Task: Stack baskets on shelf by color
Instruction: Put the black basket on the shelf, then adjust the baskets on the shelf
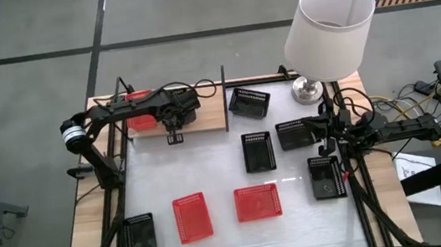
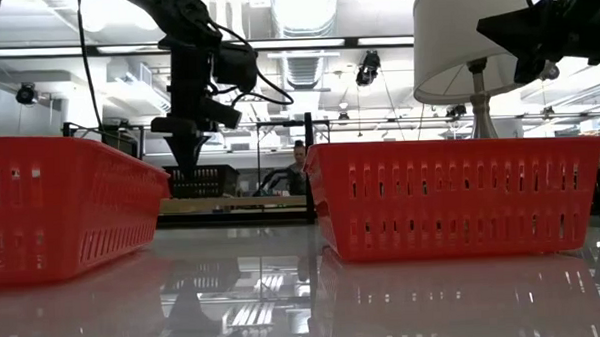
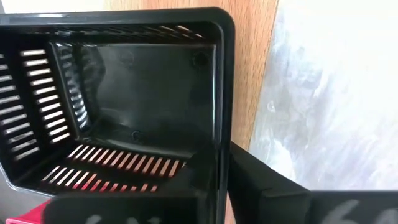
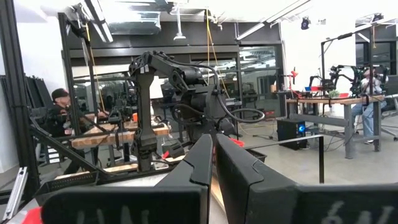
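**High view:** Three red baskets are in sight. One (image 1: 139, 108) lies on the light-wood shelf (image 1: 211, 114) under the left arm, and two (image 1: 192, 217) (image 1: 257, 202) lie side by side at the near part of the white table (image 1: 209, 171). Five black baskets show clearly. One (image 1: 249, 101) is at the shelf's right end, three (image 1: 258, 152) (image 1: 293, 134) (image 1: 326, 176) are on the table's right half, and one (image 1: 140, 238) is at its near-left corner. The left pincer (image 1: 175, 135) hangs at the shelf's front edge. The right pincer (image 1: 325, 127) hovers over the right-hand black baskets, beside a lamp (image 1: 328, 17) with a white shade.

**Low view:** The two red baskets fill the foreground on the glossy table. Behind them the left pincer (image 2: 188, 157) points down at a black basket (image 2: 200, 180) on the shelf. The room beyond is a workshop with ceiling lights.

**Left wrist view:** A sixth black basket (image 3: 130, 93) rests at the shelf's wooden edge (image 3: 252, 62), with one dark finger (image 3: 267, 186) just outside its wall. Whether the left pincer pinches the wall cannot be told.

**Right wrist view:** The right pincer (image 4: 214, 162) is pressed together and holds nothing. It faces the left arm (image 4: 168, 81). Two people (image 4: 59, 112) (image 4: 370, 81) sit at benches in the room behind.
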`<move>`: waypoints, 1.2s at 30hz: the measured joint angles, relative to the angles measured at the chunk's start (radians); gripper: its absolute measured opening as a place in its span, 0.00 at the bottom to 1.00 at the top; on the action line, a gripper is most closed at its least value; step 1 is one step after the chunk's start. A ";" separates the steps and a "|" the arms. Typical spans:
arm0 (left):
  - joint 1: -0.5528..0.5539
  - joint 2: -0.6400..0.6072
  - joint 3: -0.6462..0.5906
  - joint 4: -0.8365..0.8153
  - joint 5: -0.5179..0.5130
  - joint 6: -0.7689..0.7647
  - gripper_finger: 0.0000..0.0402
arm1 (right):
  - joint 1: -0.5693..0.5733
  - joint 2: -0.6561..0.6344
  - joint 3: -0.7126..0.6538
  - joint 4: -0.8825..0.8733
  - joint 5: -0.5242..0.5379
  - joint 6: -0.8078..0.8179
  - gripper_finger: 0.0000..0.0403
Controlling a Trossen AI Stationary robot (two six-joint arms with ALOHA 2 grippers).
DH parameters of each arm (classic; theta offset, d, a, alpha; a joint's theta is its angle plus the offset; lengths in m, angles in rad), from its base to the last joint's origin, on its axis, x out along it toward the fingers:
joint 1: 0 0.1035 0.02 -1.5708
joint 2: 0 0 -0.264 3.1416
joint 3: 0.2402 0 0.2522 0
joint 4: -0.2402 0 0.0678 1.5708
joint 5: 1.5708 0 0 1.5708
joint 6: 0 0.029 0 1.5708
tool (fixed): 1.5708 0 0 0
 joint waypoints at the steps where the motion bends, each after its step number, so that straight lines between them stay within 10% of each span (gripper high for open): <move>1: 0.000 0.000 0.000 0.000 0.000 -0.001 0.07 | 0.000 0.000 0.000 0.000 0.000 0.000 0.03; 16: -0.057 -0.020 0.119 -0.291 0.007 -0.114 0.24 | 0.000 0.000 0.000 0.002 0.000 0.011 0.03; 36: 0.210 -0.163 0.047 -0.143 -0.073 -0.109 0.01 | 0.000 0.000 0.000 0.001 0.000 0.011 0.03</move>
